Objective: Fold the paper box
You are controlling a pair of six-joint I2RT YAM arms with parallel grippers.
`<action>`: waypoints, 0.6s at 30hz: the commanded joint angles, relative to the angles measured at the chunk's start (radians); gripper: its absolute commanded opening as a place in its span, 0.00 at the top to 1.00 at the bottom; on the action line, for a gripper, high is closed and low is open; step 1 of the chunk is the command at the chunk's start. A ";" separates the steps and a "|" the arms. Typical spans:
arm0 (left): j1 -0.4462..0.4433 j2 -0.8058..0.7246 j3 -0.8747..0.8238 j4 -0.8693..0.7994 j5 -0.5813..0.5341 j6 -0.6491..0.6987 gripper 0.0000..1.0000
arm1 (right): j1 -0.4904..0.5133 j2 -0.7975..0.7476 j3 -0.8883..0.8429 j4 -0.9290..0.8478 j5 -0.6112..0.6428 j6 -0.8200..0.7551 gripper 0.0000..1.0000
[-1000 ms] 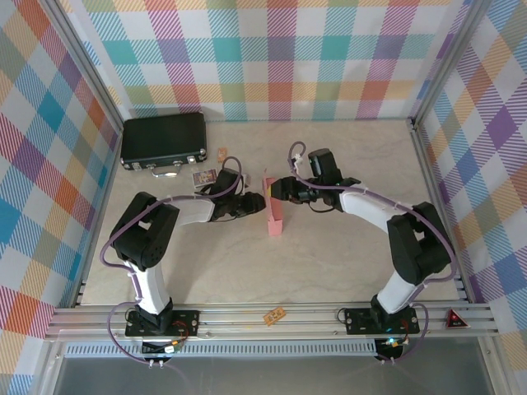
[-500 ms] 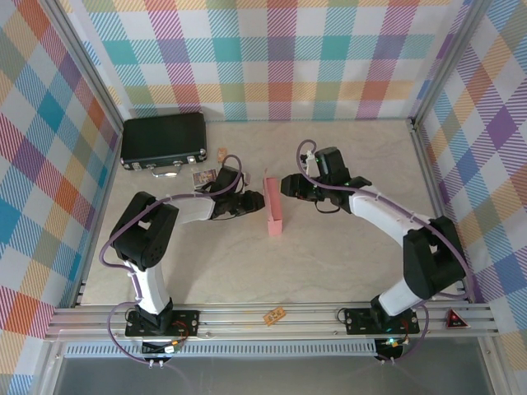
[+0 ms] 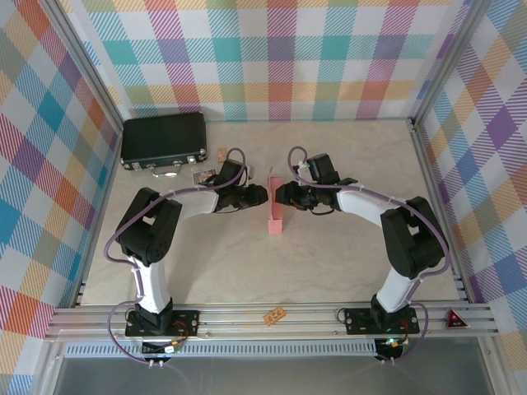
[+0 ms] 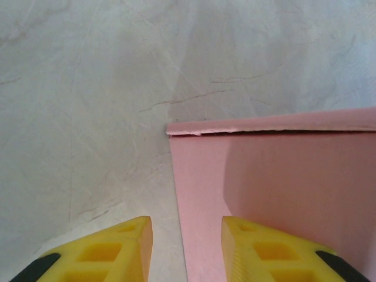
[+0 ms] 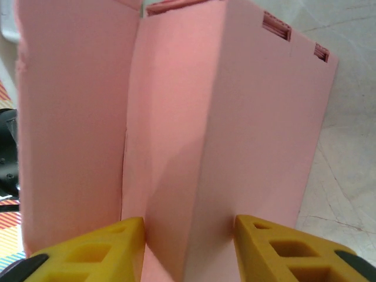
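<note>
Right gripper [image 3: 281, 196] moved closer, beside paper box [image 3: 274, 217]

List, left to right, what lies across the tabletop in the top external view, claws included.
black case → left claw → paper box → right claw

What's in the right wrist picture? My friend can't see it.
A salmon-pink thin cardboard box, partly folded, stands close up, with two slots near its top edge. The right tool's yellow fingertips sit apart at the bottom, and pale marbled table lies at right.
</note>
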 commanded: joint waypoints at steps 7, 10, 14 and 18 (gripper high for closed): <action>0.007 0.035 0.106 -0.086 0.022 0.049 0.64 | -0.001 -0.016 -0.087 0.072 0.111 0.149 0.59; 0.006 0.014 0.115 -0.116 0.003 0.060 0.64 | 0.002 -0.027 -0.102 0.070 0.137 0.162 0.59; 0.006 -0.035 0.117 -0.164 -0.055 0.075 0.64 | 0.000 -0.044 -0.112 0.071 0.157 0.165 0.59; 0.006 -0.104 0.112 -0.206 -0.117 0.081 0.64 | 0.000 -0.055 -0.104 0.085 0.136 0.156 0.57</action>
